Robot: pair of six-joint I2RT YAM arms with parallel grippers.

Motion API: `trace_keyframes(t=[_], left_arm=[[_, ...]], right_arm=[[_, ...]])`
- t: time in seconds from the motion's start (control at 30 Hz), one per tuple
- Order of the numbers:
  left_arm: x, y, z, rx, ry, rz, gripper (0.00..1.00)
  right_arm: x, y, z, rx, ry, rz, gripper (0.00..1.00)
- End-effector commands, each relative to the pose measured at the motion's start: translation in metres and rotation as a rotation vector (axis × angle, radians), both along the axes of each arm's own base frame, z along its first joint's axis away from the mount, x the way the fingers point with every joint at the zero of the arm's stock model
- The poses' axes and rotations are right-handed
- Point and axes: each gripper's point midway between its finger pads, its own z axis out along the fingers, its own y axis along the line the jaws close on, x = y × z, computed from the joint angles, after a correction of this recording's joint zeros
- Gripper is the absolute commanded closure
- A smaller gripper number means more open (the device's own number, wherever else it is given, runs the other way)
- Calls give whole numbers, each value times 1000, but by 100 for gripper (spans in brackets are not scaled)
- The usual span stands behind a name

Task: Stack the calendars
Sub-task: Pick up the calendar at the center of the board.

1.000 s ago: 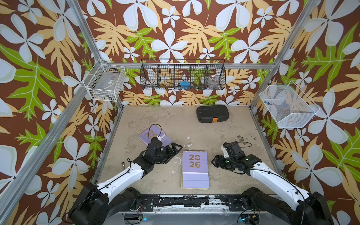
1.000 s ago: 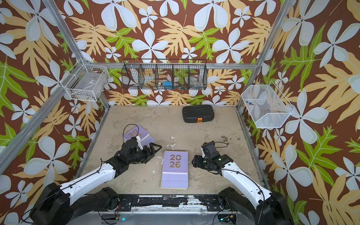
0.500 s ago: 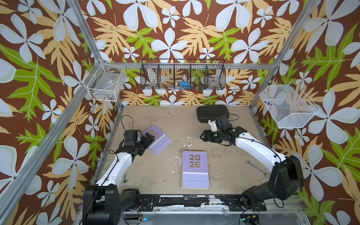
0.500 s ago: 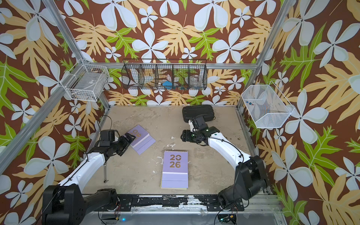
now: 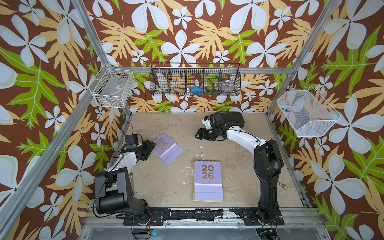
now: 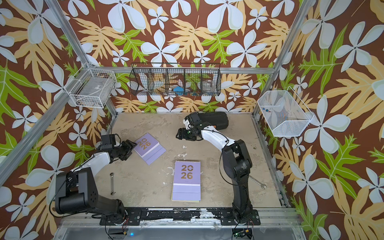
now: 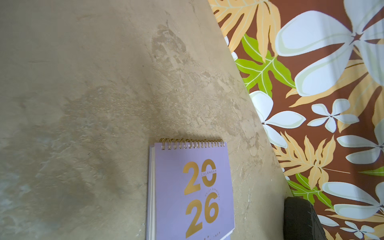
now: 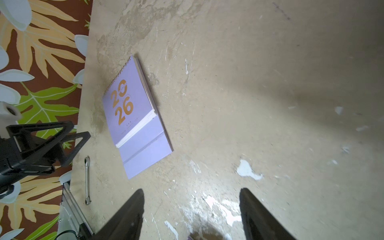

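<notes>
My left jaws, seemingly parted and empty, sit just beside the ringed end of the loose lilac calendar (image 5: 167,148) on the worktop (image 5: 166,187), ready to carry it to the stack (image 5: 208,182) at front centre, while my right jaws hang open and empty, clear of that path.

Around the lilac calendar stack (image 5: 208,182), the tabletop (image 5: 166,187) is showing a matt, rough, plaster-like finish with white chipped patches. The stack's top cover is reading as smooth matt card with metallic gold digits. Left of the stack, the loose lilac calendar (image 7: 187,187) is showing the same card plus shiny gold wire binding; farther left, a wrench (image 6: 112,184) is gleaming as bare metal. Behind the stack, the case (image 5: 234,121) is presenting ribbed matt black plastic. My right gripper's (image 8: 191,190) fingers (image 8: 131,216) are appearing matt black.
</notes>
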Motion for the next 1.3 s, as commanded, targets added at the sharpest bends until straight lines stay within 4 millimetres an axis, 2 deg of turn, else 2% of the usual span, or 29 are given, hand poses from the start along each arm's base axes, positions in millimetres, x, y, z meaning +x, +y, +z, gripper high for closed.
trace_keyframes(t=[0.0,0.17,0.23,0.5,0.9,1.27], left_arm=[[10,0,1,-15,-35,-15,33],[15,4,-8,-37,-33,1,48],[17,8,-13,-41,-27,9,50],[26,14,-24,-54,-7,9,50],[37,6,-40,-108,22,-57,47],[32,-1,-57,-146,58,-88,47]], right_arm=[[7,20,2,54,-4,26,27],[18,43,-8,101,14,42,27],[22,51,-13,117,24,48,27],[30,73,-27,159,60,64,27],[13,106,-49,225,146,107,27],[11,116,-67,245,201,83,26]])
